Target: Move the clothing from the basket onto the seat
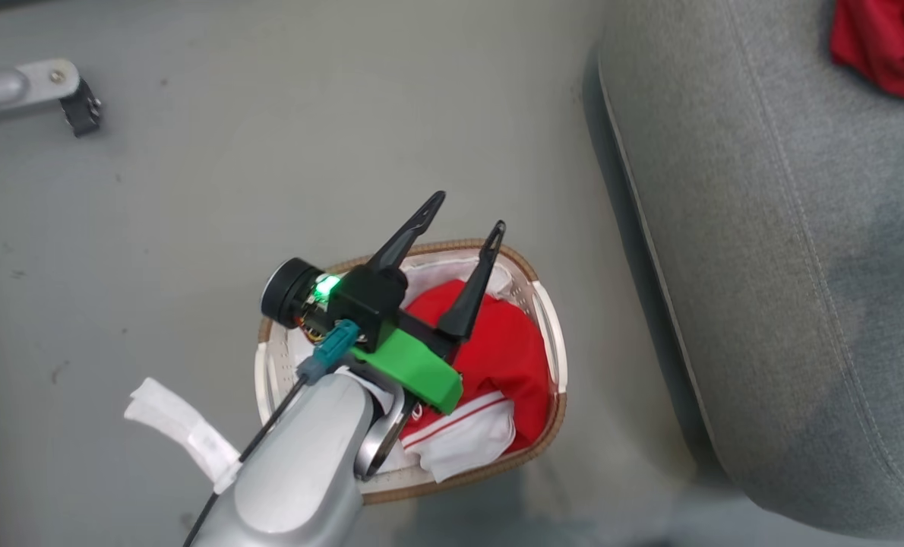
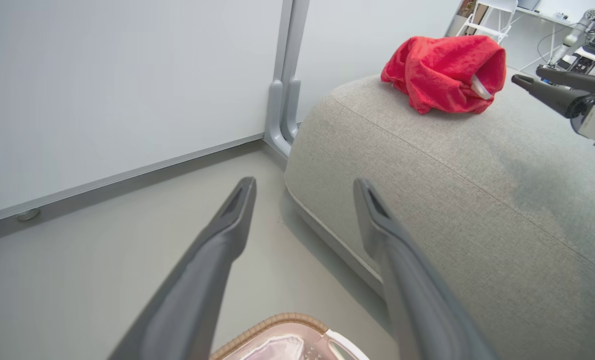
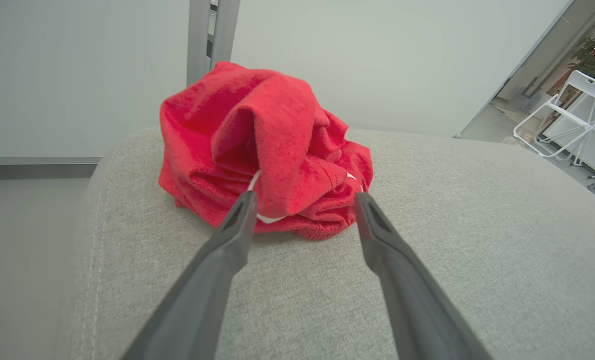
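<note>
The basket stands on the grey floor, and red clothing with white stripe trim lies in it. My left gripper hangs open above the basket with nothing between its fingers; in the left wrist view the left gripper points past the basket's rim toward the seat. A crumpled red garment lies on the seat, also seen as the red garment at the seat's far end. My right gripper is open, its tips at the garment's near edge.
A grey metal bar with a black foot lies on the floor at the upper left. A white wall panel and a grey post stand behind the seat. A white folding chair is far off to the right.
</note>
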### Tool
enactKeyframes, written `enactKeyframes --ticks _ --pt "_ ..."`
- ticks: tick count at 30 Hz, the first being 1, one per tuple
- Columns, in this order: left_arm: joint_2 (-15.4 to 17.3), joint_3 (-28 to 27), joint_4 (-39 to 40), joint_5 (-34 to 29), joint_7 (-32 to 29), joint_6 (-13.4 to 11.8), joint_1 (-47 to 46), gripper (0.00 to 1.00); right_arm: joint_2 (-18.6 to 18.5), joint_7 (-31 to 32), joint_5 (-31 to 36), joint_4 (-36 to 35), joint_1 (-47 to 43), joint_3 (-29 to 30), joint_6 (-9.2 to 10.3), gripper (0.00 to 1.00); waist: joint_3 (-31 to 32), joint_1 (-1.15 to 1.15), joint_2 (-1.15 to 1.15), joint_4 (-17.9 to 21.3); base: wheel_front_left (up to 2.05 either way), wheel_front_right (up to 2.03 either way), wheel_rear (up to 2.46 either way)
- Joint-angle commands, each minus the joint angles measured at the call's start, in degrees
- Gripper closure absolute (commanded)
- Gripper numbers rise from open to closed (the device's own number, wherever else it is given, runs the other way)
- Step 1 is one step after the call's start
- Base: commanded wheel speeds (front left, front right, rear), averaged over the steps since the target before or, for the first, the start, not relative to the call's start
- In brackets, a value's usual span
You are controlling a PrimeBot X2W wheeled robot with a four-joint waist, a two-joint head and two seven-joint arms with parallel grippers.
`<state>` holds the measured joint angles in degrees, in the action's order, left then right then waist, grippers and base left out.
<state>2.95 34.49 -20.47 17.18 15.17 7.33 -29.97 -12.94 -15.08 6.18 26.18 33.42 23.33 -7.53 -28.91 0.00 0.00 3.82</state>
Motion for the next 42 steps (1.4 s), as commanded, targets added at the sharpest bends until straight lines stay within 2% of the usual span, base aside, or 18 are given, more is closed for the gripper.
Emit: enactKeyframes --ticks 1,11,22,28,32,42 --pt "-0.03 -0.87 0.38 0.61 -0.03 0.22 1.43 0.00 0.10 -0.14 -0.11 -0.37 -1.35 -0.44 0.08 0.00 4.39 0.00 0.00 -1.80 0.00 0.00 0.00" --pt "-0.03 -6.99 2.15 2.77 -0.03 -1.43 7.44 0.00 1.10 -0.14 -0.28 -2.38 -2.04 -6.15 0.08 0.00 12.91 0.00 0.00 -6.32 0.00 0.00 0.00" --pt "-0.04 -15.27 3.52 2.27 -0.04 -2.90 14.20 0.00 5.72 -0.13 -2.49 -4.36 -4.40 -14.11 0.08 0.00 18.41 0.00 0.00 -10.46 0.00 0.00 0.00" --pt "-0.04 -19.81 4.51 2.24 -0.04 -3.30 18.01 0.00 8.26 -0.14 -3.57 -5.18 -8.53 -17.87 0.08 0.00 20.12 0.00 0.00 -11.56 0.00 0.00 0.00" --pt "-0.04 -22.82 5.06 2.06 -0.04 -3.59 20.38 0.00 9.36 -0.14 -4.08 -6.26 -11.66 -18.38 0.08 0.00 20.80 0.00 0.00 -11.87 0.00 0.00 0.00" --pt "-0.05 -26.62 5.61 1.90 -0.04 -3.37 26.56 0.00 9.86 -0.14 -6.98 -9.75 -20.25 -20.96 0.08 0.00 22.47 0.00 0.00 -11.72 0.00 0.00 0.00"
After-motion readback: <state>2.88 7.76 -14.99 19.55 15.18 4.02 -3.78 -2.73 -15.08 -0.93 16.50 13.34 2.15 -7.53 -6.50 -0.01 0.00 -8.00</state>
